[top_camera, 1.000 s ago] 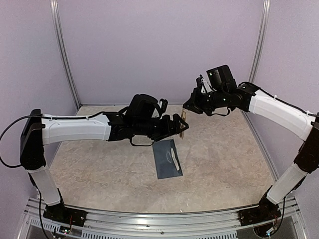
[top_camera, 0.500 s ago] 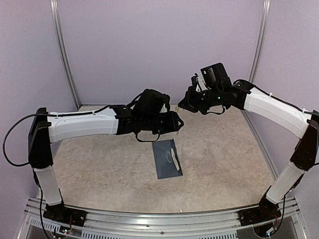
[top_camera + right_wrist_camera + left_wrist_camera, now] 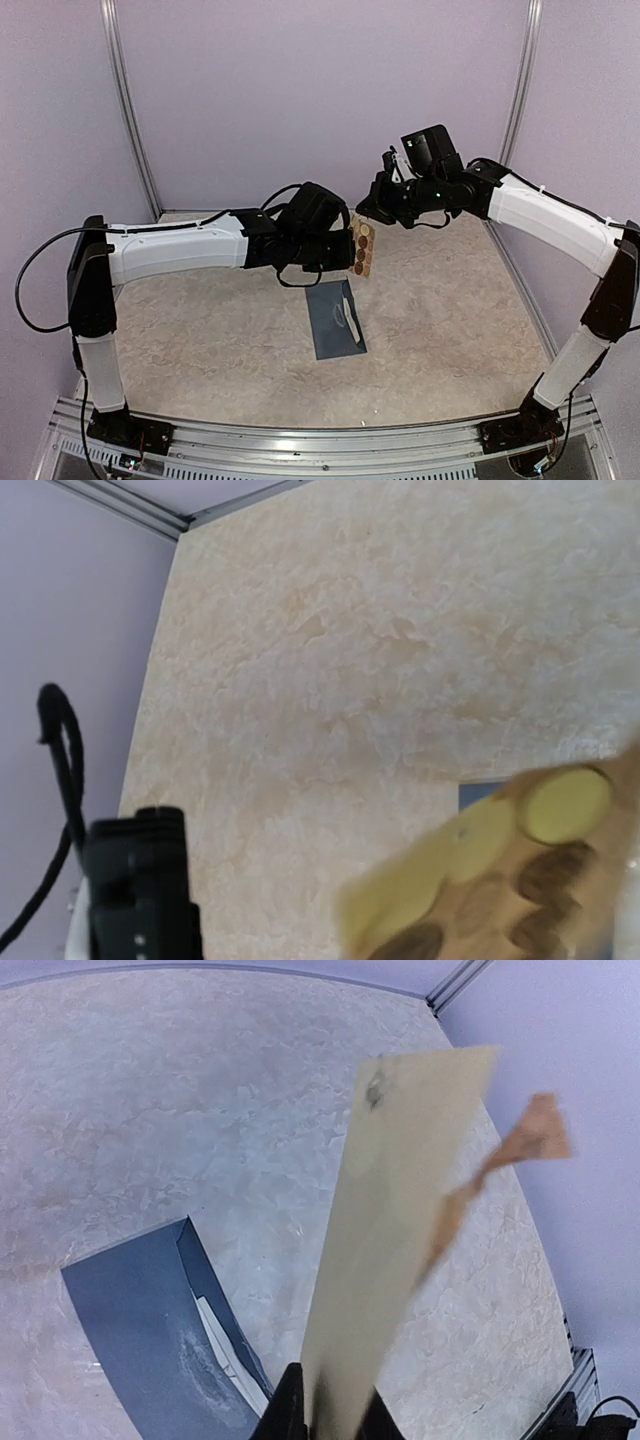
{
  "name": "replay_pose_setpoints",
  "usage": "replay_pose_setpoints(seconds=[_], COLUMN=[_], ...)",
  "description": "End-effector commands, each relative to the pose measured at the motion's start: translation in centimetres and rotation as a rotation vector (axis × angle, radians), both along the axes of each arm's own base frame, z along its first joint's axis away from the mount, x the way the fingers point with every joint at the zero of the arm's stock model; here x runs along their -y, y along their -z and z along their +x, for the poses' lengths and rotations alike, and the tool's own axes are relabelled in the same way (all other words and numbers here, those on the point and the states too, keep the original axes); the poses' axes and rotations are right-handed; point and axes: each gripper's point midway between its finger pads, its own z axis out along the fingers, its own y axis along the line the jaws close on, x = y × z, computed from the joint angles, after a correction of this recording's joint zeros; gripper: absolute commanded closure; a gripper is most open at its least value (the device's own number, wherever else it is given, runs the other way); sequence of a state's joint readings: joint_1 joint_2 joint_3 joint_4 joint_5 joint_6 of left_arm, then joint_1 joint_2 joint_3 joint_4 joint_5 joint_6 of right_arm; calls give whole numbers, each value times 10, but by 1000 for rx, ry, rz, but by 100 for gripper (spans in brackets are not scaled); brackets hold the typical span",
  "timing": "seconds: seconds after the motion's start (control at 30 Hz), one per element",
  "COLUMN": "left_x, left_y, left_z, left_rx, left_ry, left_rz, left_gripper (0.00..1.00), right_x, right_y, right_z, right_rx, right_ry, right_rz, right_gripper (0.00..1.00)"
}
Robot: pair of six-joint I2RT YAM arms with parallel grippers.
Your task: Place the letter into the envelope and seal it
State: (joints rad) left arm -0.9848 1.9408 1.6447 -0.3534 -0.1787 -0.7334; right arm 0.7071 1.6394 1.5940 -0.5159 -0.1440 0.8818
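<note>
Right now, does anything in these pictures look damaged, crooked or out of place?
Yes. The sticker sheet, held up in the air by the left hand, has a brown strip curling away from its edge, as if peeling or torn. The envelope lies flat, not yet sealed.

Both arms up mid-table, L tool (image 3: 325,1415) tight on sticker sheet (image 3: 400,1210), R tool (image 3: 370,212) closed.
</note>
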Motion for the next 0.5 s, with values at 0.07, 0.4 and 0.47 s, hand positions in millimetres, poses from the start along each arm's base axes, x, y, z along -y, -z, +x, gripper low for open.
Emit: replay_pose_setpoints(seconds=[0.07, 0.4, 0.47], left_x=[0, -23, -23], left_y=[-2, -10, -7], left_z=[-4, -27, -33], left_rx=[19, -14, -46], left_ry=[4, 29, 51], left_rz=[32, -80, -106], left_gripper=[100, 99, 90], right_x=[-3, 36, 48], right_y=[-8, -10, 10], right_z=[-2, -8, -11], right_rx=[23, 93, 49], right_ry=[-6, 24, 16], right_rz=[-5, -102, -119], right_gripper=[99, 42, 38])
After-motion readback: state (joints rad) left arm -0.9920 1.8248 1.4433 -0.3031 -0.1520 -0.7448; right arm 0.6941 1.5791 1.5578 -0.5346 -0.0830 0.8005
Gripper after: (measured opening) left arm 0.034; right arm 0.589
